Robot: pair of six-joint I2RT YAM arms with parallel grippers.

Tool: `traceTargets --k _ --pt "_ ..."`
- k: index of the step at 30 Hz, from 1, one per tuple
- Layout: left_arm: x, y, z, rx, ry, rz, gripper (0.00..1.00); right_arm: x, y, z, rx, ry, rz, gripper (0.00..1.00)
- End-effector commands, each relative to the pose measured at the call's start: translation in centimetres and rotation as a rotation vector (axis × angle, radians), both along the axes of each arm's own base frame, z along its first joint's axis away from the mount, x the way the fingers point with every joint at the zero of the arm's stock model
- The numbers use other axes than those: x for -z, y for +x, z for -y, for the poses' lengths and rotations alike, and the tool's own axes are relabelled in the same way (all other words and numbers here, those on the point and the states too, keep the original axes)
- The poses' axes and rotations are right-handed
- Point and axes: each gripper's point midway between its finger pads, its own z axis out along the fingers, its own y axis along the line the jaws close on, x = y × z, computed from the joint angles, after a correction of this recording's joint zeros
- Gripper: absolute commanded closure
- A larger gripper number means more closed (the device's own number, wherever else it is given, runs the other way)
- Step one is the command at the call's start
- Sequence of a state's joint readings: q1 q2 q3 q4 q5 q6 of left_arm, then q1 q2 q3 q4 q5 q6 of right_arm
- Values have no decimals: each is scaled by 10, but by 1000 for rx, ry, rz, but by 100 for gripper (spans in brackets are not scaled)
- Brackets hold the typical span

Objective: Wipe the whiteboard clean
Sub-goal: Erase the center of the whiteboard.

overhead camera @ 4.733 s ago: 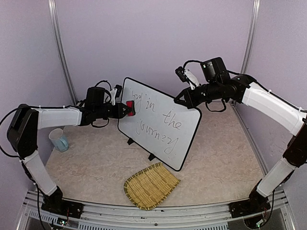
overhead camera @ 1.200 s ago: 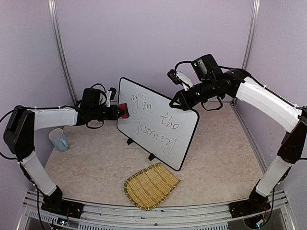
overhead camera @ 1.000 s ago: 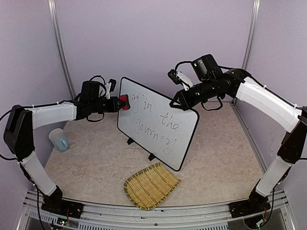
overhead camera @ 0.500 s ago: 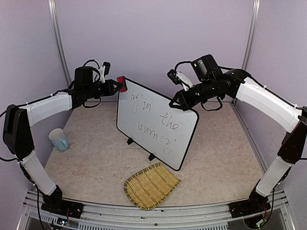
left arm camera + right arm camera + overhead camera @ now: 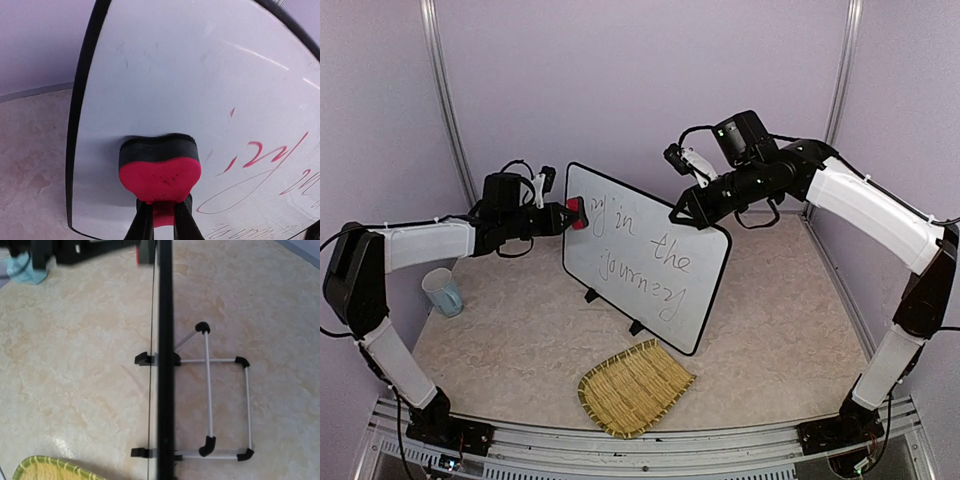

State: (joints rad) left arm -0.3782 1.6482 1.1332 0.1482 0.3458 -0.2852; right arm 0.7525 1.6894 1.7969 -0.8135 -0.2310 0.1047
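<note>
The right wrist view shows the whiteboard (image 5: pixel 655 285) only edge-on with its face hidden, and the right gripper (image 5: pixel 682 213) shows only from above, where its dark fingers merge with the black top rim on which they are closed; the handwriting is only partly legible. One board stands upright mid-table on two black feet (image 5: pixel 590 295) and a wire stand (image 5: pixel 209 395); one red eraser (image 5: pixel 160 175), clamped in the left gripper (image 5: pixel 568 216), presses on its upper left corner; one cup (image 5: pixel 442 292); one woven mat (image 5: pixel 635 388). Beige marbled tabletop (image 5: pixel 780 330), lilac walls, two metal uprights (image 5: pixel 442 100).
</note>
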Motion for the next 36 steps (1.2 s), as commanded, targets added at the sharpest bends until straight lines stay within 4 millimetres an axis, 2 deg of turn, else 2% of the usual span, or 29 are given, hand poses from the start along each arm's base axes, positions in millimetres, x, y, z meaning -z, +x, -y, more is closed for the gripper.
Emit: traceTargets --k 1,4,6,14,23,27,36 --pt "12 -13 8 18 7 -8 88 19 -29 -16 -148 -69 -37 100" --pt "19 -16 10 23 20 -19 88 21 -29 -15 -148 -71 -40 100" --pt "14 -15 11 25 14 -8 88 22 -31 -15 -151 -73 -43 100" --pt "-45 0 18 29 -14 86 88 29 -34 -14 -162 -84 -50 100" --pt "-69 11 22 33 -4 118 87 30 -37 -12 -165 -85 -46 100" --pt "-60 11 20 24 11 96 87 30 -36 -12 -165 -85 -45 100" --pt "6 -1 5 -23 89 -22 88 31 -36 -12 -165 -86 -45 100"
